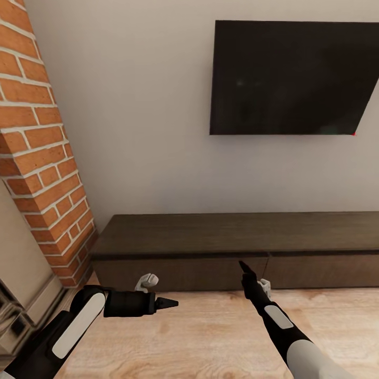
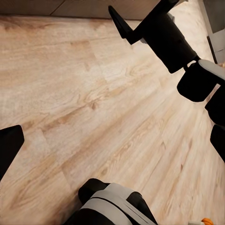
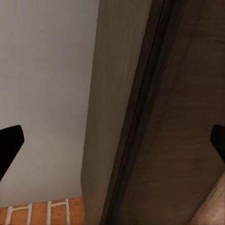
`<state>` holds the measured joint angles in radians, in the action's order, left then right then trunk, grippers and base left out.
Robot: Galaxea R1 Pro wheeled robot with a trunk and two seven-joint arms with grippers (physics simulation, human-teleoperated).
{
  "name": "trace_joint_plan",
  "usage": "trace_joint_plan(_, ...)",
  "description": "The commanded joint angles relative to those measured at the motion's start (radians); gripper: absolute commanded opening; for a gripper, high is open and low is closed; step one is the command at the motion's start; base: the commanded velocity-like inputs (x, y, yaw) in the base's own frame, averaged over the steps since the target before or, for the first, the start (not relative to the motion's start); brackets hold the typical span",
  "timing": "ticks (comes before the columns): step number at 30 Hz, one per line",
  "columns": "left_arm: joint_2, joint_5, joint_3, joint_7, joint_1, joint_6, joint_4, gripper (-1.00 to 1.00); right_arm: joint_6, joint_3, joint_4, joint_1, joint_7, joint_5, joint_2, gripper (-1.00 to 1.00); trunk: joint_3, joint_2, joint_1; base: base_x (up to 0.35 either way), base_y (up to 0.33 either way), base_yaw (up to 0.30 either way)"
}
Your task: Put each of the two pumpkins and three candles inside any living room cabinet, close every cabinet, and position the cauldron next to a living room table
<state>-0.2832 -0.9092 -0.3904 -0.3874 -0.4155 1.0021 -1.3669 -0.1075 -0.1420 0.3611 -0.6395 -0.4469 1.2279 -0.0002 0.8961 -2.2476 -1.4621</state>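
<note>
We face the cabinet (image 1: 237, 247), its drawer fronts shut, below the television (image 1: 292, 78); our right gripper (image 1: 245, 268) points at the cabinet front, jaws wide and empty; our left gripper (image 1: 167, 302) hangs over the floor (image 1: 210, 337) before the cabinet, likewise spread and empty.

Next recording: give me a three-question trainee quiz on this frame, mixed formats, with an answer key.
1. True or false: the cabinet has a drawer pulled open.
2. Multiple choice: what hangs on the wall above the cabinet? A) a mirror B) a dark screen C) a shelf
3. Fill in: the right hand points toward the cabinet's ____, while the left hand hovers over the wooden floor.

Key: 1 false, the drawer fronts sit flush; 2 B; 3 front.
</note>
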Motion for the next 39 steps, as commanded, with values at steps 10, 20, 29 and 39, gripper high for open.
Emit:
trace_joint_plan(10,-0.002,0.005,-0.001,-0.007,-0.001,0.001,-0.011,1.00,-0.010,-0.004,-0.001,0.000,-0.002,0.012,0.000,1.00,0.001,0.000,0.000,0.115,0.000,0.000)
trace_joint_plan(20,-0.001,0.004,-0.001,-0.007,0.000,0.001,-0.021,1.00,-0.009,-0.004,-0.001,-0.001,0.002,0.012,0.000,1.00,0.001,0.000,0.000,0.126,0.000,0.000)
trace_joint_plan(29,-0.002,0.004,-0.001,-0.007,-0.001,0.001,-0.023,1.00,-0.009,-0.004,-0.001,0.000,0.004,0.012,0.000,1.00,0.001,0.000,0.000,0.050,0.000,0.000)
trace_joint_plan(39,-0.002,0.004,-0.001,-0.007,0.000,0.001,-0.023,1.00,-0.009,-0.004,-0.001,0.000,0.004,0.012,0.000,1.00,0.001,0.000,0.000,0.075,0.000,0.000)
